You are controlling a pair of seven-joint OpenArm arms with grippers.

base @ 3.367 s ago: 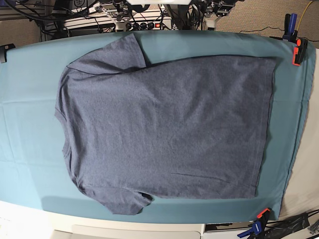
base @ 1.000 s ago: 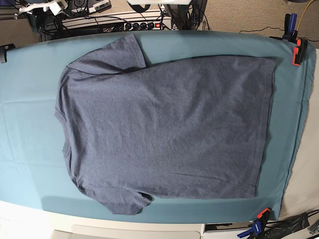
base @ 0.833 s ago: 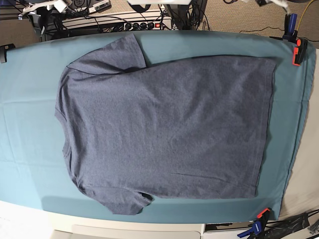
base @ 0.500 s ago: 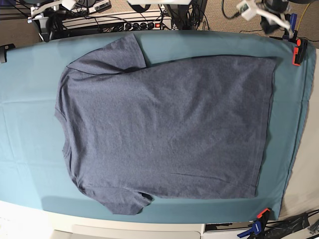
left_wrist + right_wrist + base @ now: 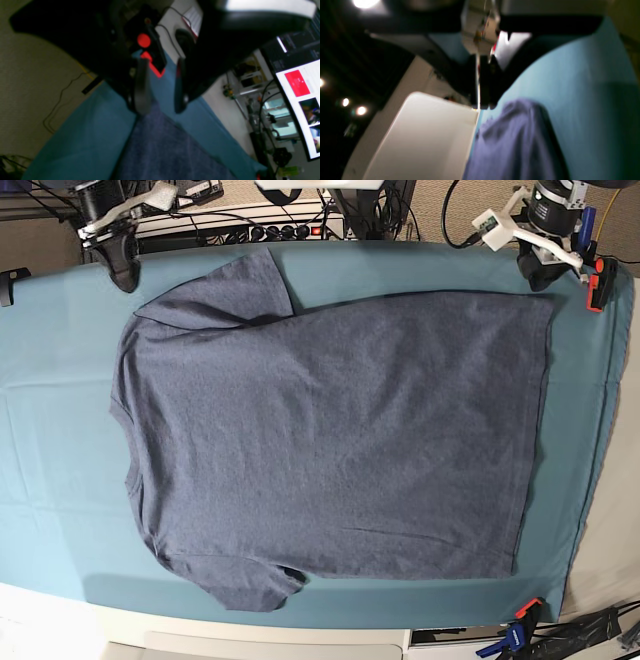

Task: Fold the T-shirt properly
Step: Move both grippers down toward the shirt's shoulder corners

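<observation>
The slate-blue T-shirt (image 5: pixel 330 435) lies spread flat on the teal table cloth (image 5: pixel 60 430), collar to the left and hem to the right. My left gripper (image 5: pixel 541 277) hangs over the far right hem corner, open and holding nothing. In the left wrist view its fingers (image 5: pixel 141 92) stand apart just above that T-shirt corner (image 5: pixel 162 150). My right gripper (image 5: pixel 124 273) hovers at the far left, beside the upper sleeve. The blurred right wrist view shows the right gripper (image 5: pixel 480 106) shut and empty above the sleeve (image 5: pixel 515 145).
An orange-and-black clamp (image 5: pixel 598 285) pins the cloth at the far right corner, close to my left gripper. Another clamp (image 5: pixel 518 632) sits at the near right edge, and a black one (image 5: pixel 12 280) at the far left. Cables and a power strip (image 5: pixel 280 228) run behind the table.
Both arms have come up into the base view from the far edge, the left to the hem corner, the right to the sleeve. The left gripper has opened.
</observation>
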